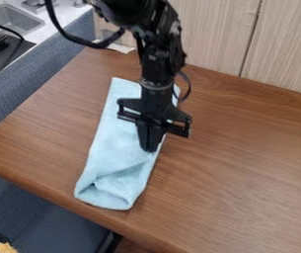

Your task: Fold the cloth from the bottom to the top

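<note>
Left of centre in the frame, a pale blue cloth (116, 148) lies lengthwise on the wooden table (238, 183), its lower end rumpled near the table's front edge. Over the cloth's right side hangs the black gripper (150, 147), pointing down, its fingers close together; whether they pinch any fabric, I can't tell.

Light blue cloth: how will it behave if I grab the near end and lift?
The light blue cloth looks soft, so it will probably droop rather than stay flat. It is long and narrow, seemingly layered, so layers may slip apart. The rumpled near end suggests it creases easily.
</note>
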{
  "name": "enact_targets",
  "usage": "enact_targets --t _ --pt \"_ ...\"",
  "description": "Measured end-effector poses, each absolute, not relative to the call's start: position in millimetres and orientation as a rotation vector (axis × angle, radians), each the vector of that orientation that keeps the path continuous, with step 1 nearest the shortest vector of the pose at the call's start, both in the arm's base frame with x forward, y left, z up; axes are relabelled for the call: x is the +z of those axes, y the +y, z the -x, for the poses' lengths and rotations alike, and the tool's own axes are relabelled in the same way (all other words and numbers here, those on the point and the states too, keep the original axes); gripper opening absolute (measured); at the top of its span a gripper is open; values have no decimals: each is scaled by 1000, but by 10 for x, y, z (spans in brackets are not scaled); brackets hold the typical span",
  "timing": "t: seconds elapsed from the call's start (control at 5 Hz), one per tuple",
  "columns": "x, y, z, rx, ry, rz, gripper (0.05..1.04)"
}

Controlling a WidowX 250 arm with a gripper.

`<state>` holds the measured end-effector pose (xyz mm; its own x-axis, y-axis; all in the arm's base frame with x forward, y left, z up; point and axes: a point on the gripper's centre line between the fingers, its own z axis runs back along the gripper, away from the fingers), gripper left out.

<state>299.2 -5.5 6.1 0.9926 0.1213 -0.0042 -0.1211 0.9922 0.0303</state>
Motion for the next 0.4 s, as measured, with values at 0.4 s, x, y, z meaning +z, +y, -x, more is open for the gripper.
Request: enact_targets --t 0.4 --pt "62 23 -2971 171 -2 -49 204"
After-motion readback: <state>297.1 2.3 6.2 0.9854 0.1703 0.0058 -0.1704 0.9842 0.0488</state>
